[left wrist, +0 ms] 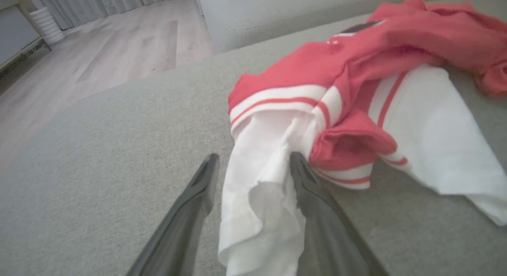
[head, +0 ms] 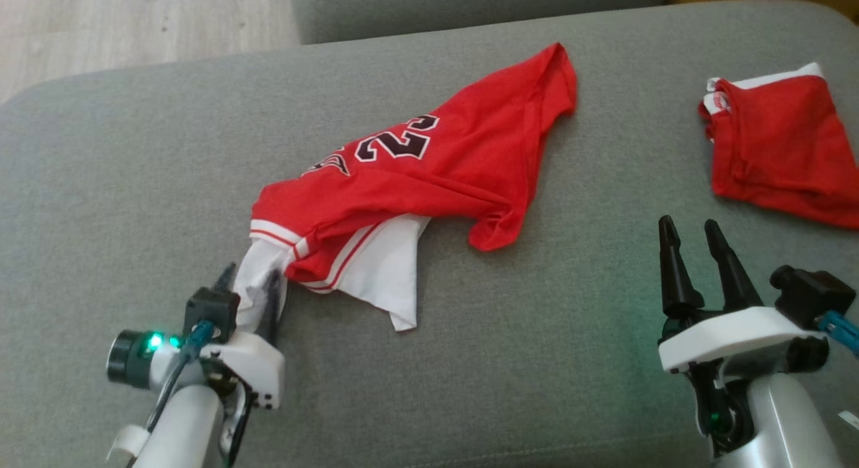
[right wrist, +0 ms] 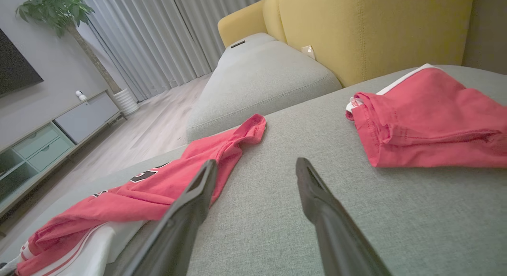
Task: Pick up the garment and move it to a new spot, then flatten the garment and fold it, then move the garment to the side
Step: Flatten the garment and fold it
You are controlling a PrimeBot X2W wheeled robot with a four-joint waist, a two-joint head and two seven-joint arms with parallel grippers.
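The garment, a red jersey with a dark number 23 and white striped trim, lies crumpled on the grey sofa cushion, a little left of the middle in the head view. Its long axis runs on a diagonal. The white-trimmed end sits at the lower left, nearest the robot, and the red body narrows to a point at the upper right, away from the robot. A white layer spills out from under the red at the near end.

The left gripper is at that near end with its fingers spread wide. A fold of the white cloth lies loose in the gap between them and is not pinched. At the lower right, the right gripper is over bare cushion, well apart from the jersey, with its fingers spread and nothing between them. Beyond it, at the far right, lies a second red garment with a white edge.

A pale wooden floor borders the cushion. The right wrist view shows a plant, a low cabinet, pale curtains, another grey cushion and a yellow backrest.

There are two red garments and two grippers, each with two fingers.
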